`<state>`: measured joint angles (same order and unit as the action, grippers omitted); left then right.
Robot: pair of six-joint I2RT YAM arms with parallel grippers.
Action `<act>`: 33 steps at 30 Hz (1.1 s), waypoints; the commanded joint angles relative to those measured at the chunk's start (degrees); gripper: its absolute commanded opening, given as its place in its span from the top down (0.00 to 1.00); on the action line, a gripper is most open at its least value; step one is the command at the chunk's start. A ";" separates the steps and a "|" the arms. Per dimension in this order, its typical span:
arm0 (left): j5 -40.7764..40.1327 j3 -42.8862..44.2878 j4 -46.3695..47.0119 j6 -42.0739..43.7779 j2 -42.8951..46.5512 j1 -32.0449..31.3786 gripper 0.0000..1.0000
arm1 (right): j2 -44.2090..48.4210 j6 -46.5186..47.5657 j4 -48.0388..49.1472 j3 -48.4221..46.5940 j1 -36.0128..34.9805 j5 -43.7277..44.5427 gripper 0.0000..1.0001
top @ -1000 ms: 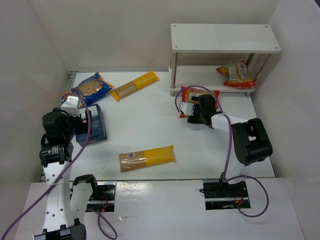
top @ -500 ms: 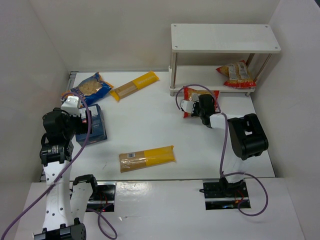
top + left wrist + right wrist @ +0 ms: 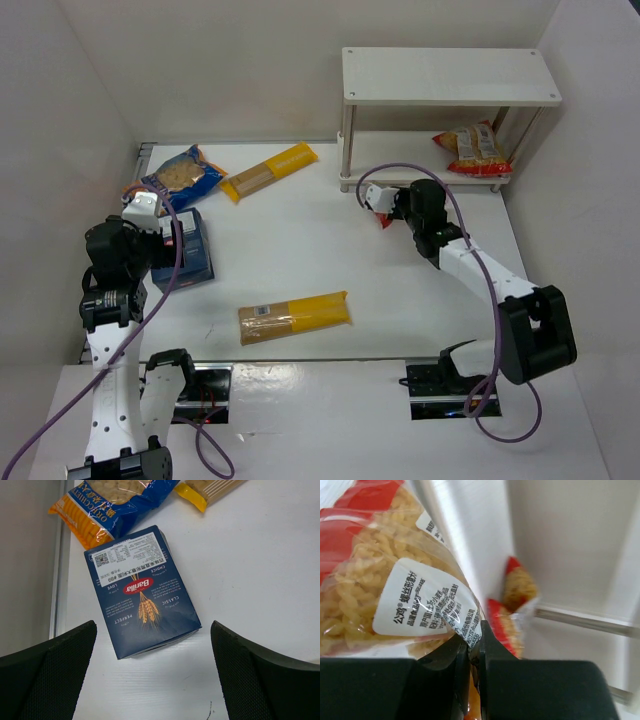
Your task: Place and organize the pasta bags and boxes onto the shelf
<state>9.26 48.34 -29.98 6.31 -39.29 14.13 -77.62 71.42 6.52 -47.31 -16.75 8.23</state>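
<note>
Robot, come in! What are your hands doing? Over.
Left gripper open over blue box. Right gripper shut on red bag, by the shelf. Second bag on lower board, room beside it.

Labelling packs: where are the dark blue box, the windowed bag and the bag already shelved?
dark blue box (image 3: pixel 142 592), left wrist view, centre of its face.
windowed bag (image 3: pixel 181 174), top view, its clear window.
shelved bag (image 3: pixel 472 148), top view, its middle.

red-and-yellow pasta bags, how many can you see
2. The first bag lies on the lower board of the shelf; the second bag is pinched in the right gripper, just in front of the shelf. I see no others.
</note>
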 commanded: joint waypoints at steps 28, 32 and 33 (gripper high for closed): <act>0.24 -0.44 1.59 1.25 -0.52 0.37 0.00 | -22.22 8.91 56.14 -10.17 4.53 5.92 1.00; -0.29 -0.44 1.59 1.25 -0.53 0.37 0.00 | -21.69 5.23 51.59 -14.20 4.54 5.13 1.00; -0.29 -0.44 1.59 1.25 -0.53 0.37 0.00 | -22.39 5.22 51.57 -14.91 4.54 5.13 1.00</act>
<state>9.17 48.34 -29.98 6.31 -40.01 14.13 -101.71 78.24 44.60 -54.98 -12.45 13.96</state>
